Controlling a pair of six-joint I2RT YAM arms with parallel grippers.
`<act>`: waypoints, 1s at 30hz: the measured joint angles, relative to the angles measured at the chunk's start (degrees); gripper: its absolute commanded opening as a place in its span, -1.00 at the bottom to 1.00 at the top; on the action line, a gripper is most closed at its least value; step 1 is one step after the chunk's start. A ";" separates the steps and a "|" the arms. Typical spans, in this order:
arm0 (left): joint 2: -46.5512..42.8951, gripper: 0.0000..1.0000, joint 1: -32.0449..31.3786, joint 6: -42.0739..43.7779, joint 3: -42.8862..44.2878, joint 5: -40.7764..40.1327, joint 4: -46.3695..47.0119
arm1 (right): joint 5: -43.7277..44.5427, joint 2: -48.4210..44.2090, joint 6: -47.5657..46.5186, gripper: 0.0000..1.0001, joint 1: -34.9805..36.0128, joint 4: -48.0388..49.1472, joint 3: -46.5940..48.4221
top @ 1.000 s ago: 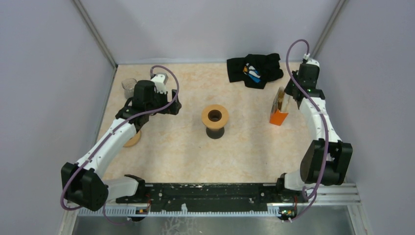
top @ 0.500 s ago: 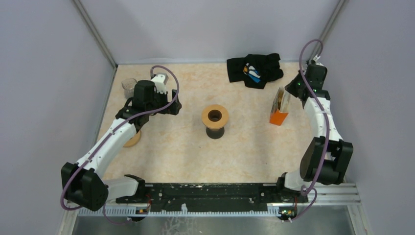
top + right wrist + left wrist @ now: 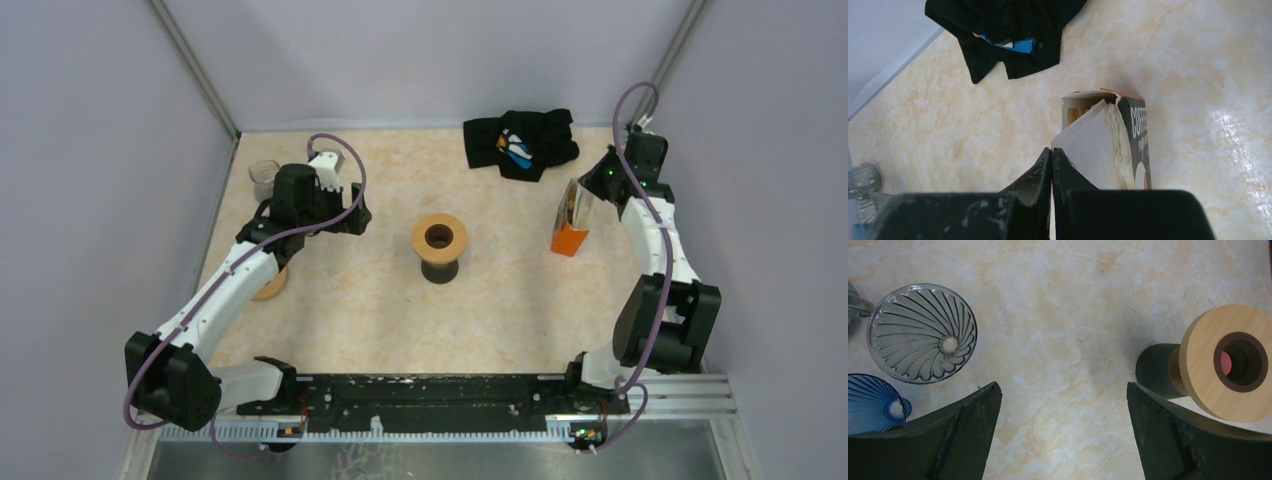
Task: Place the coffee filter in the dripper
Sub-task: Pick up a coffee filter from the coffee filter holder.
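Right hand (image 3: 1052, 152) clenched on the filter (image 3: 1088, 145) corner.
The thin paper may slip free, or drag the box (image 3: 1139, 125) over; the left hand (image 3: 1062, 387) is released.

White filter (image 3: 1088, 145) and orange-black box (image 3: 1139, 135) sit at the right pincer (image 3: 1052, 162); ribbed grey dripper (image 3: 922, 332) beside the left pincer (image 3: 1062, 387).

The beige marbled table (image 3: 350, 290) holds a crumpled black cloth (image 3: 520, 142), an orange cardboard filter box (image 3: 571, 225), a wooden ring stand (image 3: 439, 240), a clear glass dripper (image 3: 922, 333) and a blue glass dripper (image 3: 870, 402).
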 measured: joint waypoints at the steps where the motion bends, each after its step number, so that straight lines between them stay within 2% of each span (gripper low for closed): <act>1: 0.00 0.99 0.00 0.00 0.00 0.00 0.02 | 0.00 0.00 -0.13 -1.00 0.00 -0.04 0.04; 11: 0.00 0.99 -0.02 0.02 -0.02 1.31 0.20 | -0.87 -1.73 -4.07 -1.00 0.00 -0.68 0.13; 30: -0.26 0.99 -0.02 0.02 -0.28 4.42 0.92 | -4.35 -8.85 -5.75 -1.00 0.00 -0.74 2.16</act>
